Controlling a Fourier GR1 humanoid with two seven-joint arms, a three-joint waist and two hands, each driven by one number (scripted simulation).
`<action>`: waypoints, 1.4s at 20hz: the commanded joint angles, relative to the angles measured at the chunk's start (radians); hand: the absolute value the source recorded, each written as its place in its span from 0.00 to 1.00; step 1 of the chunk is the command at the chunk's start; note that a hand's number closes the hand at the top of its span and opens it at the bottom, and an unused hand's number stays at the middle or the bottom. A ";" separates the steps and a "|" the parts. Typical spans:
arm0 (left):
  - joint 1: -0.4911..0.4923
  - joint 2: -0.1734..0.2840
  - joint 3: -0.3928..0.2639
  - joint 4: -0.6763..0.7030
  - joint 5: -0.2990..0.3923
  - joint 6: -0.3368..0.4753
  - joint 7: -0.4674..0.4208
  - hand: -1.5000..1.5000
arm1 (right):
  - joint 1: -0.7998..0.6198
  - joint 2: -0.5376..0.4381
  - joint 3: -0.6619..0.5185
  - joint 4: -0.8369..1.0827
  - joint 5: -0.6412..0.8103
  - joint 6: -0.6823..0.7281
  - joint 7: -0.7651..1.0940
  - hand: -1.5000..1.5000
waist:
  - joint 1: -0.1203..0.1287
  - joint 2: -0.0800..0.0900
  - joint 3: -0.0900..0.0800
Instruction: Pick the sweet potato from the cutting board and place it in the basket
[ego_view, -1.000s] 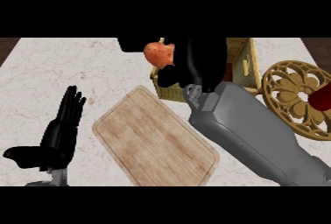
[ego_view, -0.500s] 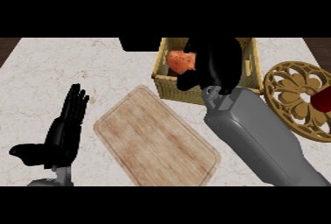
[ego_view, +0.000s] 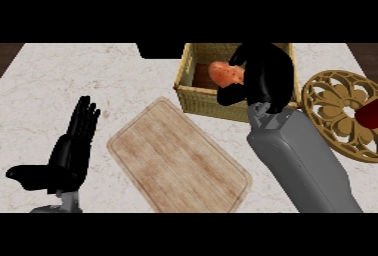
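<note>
An orange sweet potato hangs over the woven basket at the counter's back, above its open inside. My right hand curls round the potato from the right and hides part of it. The wooden cutting board lies bare in the middle of the counter. My left hand rests open at the lower left, fingers pointing up, apart from the board.
A gold ornate trivet sits at the right edge, with a dark red object on it. A dark block lies behind the basket's left corner. The marble counter stretches out to the left.
My right hand has carried the sweet potato rightward and toward me, from behind the basket's left corner to above its inside. The left hand has stayed put.
</note>
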 joint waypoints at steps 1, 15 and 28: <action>0.030 -0.008 0.004 -0.028 -0.005 -0.006 -0.013 0.50 | 0.055 0.029 -0.042 0.056 0.046 -0.070 0.010 1.00 | 0.005 0.001 0.000; 0.050 -0.024 0.012 0.004 -0.035 -0.061 -0.036 0.50 | 0.104 0.069 -0.109 -0.072 0.064 -0.126 -0.145 0.00 | 0.000 -0.002 0.000; -0.013 -0.034 0.042 -0.039 -0.037 -0.048 0.059 0.50 | 0.071 -0.025 -0.254 -0.277 0.180 -0.063 -0.048 0.00 | -0.001 -0.003 0.000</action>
